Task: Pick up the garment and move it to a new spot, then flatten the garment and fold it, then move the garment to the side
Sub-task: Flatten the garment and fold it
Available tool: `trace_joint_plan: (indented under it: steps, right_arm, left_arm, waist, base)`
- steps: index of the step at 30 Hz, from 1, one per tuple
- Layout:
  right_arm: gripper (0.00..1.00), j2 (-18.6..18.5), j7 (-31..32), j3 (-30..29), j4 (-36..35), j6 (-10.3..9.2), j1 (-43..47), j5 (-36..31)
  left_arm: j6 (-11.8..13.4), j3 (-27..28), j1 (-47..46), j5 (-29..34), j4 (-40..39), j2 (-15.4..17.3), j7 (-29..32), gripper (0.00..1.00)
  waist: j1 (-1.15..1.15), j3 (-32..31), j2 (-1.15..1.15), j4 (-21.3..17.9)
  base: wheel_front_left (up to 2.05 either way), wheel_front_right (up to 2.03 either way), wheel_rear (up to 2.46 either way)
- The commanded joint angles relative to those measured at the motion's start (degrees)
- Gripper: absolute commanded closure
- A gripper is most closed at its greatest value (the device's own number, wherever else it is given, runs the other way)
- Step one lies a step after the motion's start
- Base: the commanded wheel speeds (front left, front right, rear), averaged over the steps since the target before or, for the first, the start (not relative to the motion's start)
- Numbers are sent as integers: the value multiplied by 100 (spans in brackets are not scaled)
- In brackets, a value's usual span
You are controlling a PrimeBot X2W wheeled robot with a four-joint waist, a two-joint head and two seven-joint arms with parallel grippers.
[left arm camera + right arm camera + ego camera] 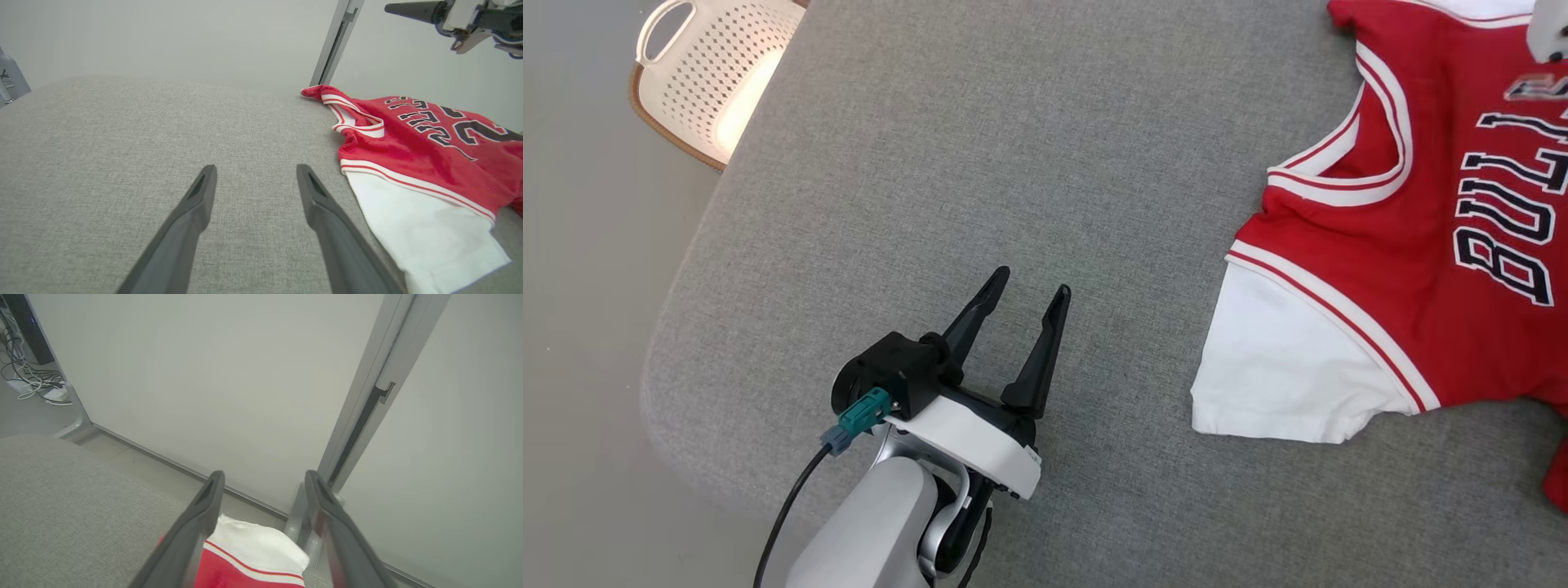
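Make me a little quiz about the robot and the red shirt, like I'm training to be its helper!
1. True or false: the left gripper is holding the red jersey.
2. What sits on the floor past the corner of the grey cushion? A) a white basket B) a blue bucket C) a green box
3. Fill in: the jersey's sleeve is coloured ____.
Key: 1 false, it is open and apart from the jersey; 2 A; 3 white.
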Motion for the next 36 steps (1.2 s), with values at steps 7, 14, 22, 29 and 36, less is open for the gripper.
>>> trace_joint_plan:
  steps: [7, 14, 22, 29, 36]
  right_arm:
    - [0, 219, -548, -101, 647, -1, 135, -109]
    - [0, 338, -1430, -105, 596, -1, 730, 227]
    - [0, 451, -2178, -75, -46, -1, 2061, 708]
    - [0, 634, -2318, -568, -1170, -1, 3682, 803]
    - [0, 1210, -2325, -1353, -2646, 0, 5313, 607]
  left_arm:
    - [32, 167, 28, 164, 98, 19, -9, 0]
    - [-23, 473, 183, 412, 176, 19, -9, 0]
    - [-72, 782, 508, 635, 258, 23, -8, 0]
    - [-95, 962, 814, 691, 278, 22, -9, 0]
    - [-144, 1110, 1020, 507, 282, 21, -9, 0]
  waist:
    - [0, -274, 0, -286]
    - [0, -778, 0, -755]
    - [0, -1381, 0, -1346]
    - [0, -1764, 0, -1672]
    - [0, -1878, 0, -1881]
  base:
    - [0, 0, 0]
    - [0, 0, 0]
    - [0, 0, 0]
    - [0, 0, 0]
    - [0, 0, 0]
